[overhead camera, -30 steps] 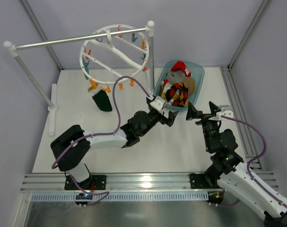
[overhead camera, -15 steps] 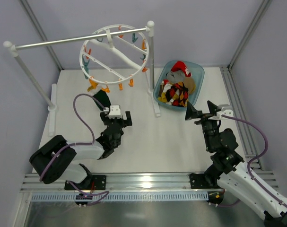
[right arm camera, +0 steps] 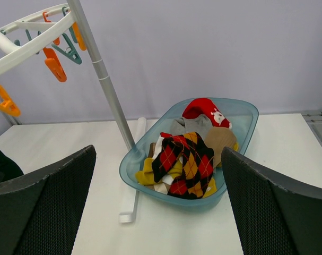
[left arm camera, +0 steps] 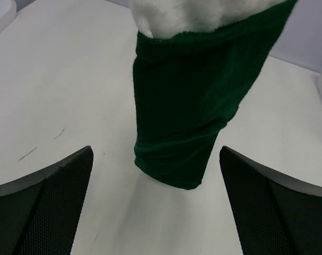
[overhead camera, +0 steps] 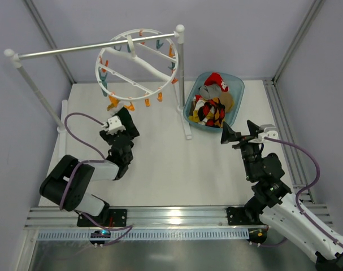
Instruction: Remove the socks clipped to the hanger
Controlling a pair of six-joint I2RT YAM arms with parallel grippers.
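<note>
The white round hanger (overhead camera: 138, 63) with orange and teal clips hangs from the rail. One dark green sock (overhead camera: 124, 115) hangs from its near rim, its toe just above the table. In the left wrist view this green sock (left arm camera: 192, 117) has a white fuzzy part above it. My left gripper (overhead camera: 125, 129) is open just in front of the sock, and nothing lies between its fingers (left arm camera: 44, 202). Other socks, among them a dark argyle one (right arm camera: 187, 159), lie in the blue basin (overhead camera: 241, 89). My right gripper (overhead camera: 239, 132) stands open and empty near the basin.
A straight white rail stand (overhead camera: 92, 48) crosses the back. Its right post (overhead camera: 181, 84) and floor foot stand between the hanger and the basin. The left post (overhead camera: 41, 96) is near the left wall. Purple cables trail from both arms.
My left arm has swung from the basin across the table to the left and now faces the hanging green sock. The right arm has stayed still.
</note>
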